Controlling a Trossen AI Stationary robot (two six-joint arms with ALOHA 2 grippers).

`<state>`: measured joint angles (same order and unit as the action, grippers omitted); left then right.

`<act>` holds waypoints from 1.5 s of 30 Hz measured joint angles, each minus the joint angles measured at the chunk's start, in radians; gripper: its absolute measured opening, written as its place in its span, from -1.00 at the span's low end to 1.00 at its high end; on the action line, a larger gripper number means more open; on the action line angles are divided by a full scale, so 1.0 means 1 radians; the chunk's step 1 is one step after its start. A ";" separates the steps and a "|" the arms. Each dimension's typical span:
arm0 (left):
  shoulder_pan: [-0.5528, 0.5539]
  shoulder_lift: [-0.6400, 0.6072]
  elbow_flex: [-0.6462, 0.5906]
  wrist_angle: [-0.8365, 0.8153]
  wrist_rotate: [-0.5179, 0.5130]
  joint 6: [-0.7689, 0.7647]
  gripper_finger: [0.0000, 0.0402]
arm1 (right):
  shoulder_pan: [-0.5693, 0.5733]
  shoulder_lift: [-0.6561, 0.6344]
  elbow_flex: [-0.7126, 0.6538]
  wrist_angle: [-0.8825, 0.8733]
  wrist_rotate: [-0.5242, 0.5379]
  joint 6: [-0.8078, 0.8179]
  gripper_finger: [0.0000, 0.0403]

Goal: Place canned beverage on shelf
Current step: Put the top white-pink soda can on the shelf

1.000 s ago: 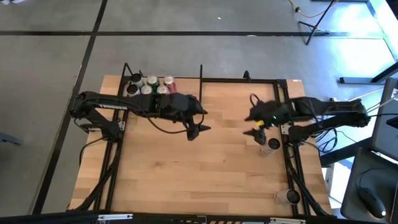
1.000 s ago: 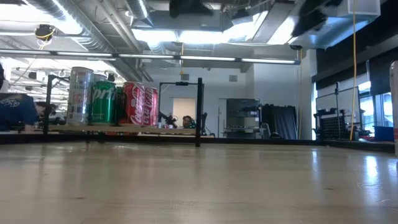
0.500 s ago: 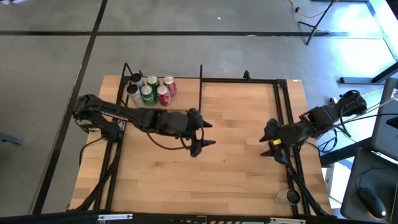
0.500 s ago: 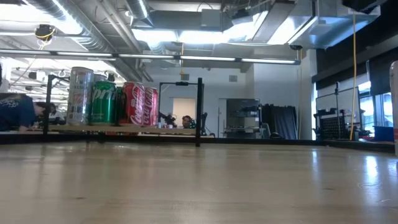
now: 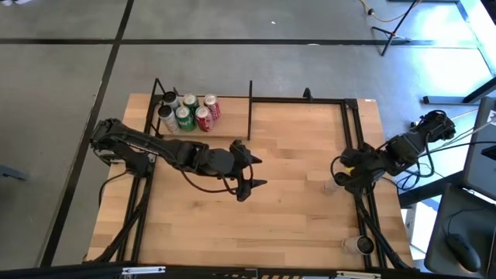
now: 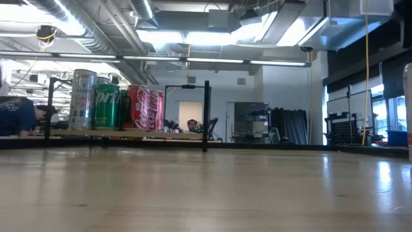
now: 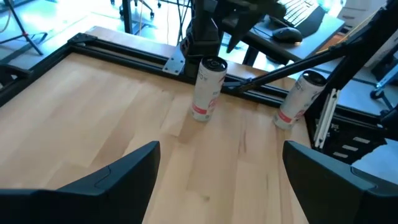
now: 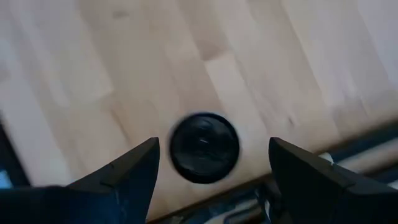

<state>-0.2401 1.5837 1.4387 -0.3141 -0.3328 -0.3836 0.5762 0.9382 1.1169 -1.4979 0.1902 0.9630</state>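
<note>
A white canned beverage with a red band (image 7: 208, 89) stands upright on the table by the right rail. My right gripper (image 5: 343, 173) hangs open above it, pointing down. The right wrist view shows the can's dark top (image 8: 204, 147) below and between the fingers, untouched. My left gripper (image 5: 258, 172) is open over the middle of the table with nothing in it, facing that can. The shelf (image 5: 232, 118) stands at the far left of the table. Several cans (image 6: 116, 99) stand upright on its board.
A second white can (image 7: 298, 99) stands at the table's near right corner (image 5: 363, 245). Black frame rails (image 5: 358, 147) run along the table's right and far edges. Bare wood lies between the two arms (image 5: 294, 194).
My right gripper has drawn back toward the table's right edge and tipped from slanting forward to pointing down, ending above the can. My left gripper has swung toward the near edge. Neither has opened or shut. The cans have kept still.
</note>
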 joint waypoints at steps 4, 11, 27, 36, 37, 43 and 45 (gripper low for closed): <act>-0.001 0.000 0.000 0.001 -0.002 -0.009 0.62 | 0.000 0.000 -0.055 0.010 -0.023 0.058 0.42; -0.006 0.000 0.000 0.000 0.000 -0.010 0.62 | 0.000 0.008 -0.142 0.096 -0.051 0.081 0.42; -0.005 0.000 0.000 0.000 0.001 -0.010 0.62 | 0.000 0.046 -0.163 0.109 -0.009 0.054 0.42; -0.005 0.000 0.000 0.000 0.001 -0.009 0.62 | -0.001 0.156 -0.161 0.105 -0.043 0.015 0.40; -0.005 0.000 0.000 0.000 0.001 -0.009 0.62 | -0.001 0.165 -0.159 0.104 -0.042 0.007 0.36; -0.005 -0.001 0.000 -0.012 0.001 -0.007 0.62 | -0.001 0.174 -0.158 0.101 -0.036 -0.010 0.10; -0.005 -0.001 0.000 -0.015 0.001 -0.004 0.62 | -0.001 0.174 -0.159 0.098 -0.037 -0.010 0.10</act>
<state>-0.2455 1.5829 1.4387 -0.3287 -0.3315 -0.3876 0.5755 1.1122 0.9581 -1.4003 0.1535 0.9531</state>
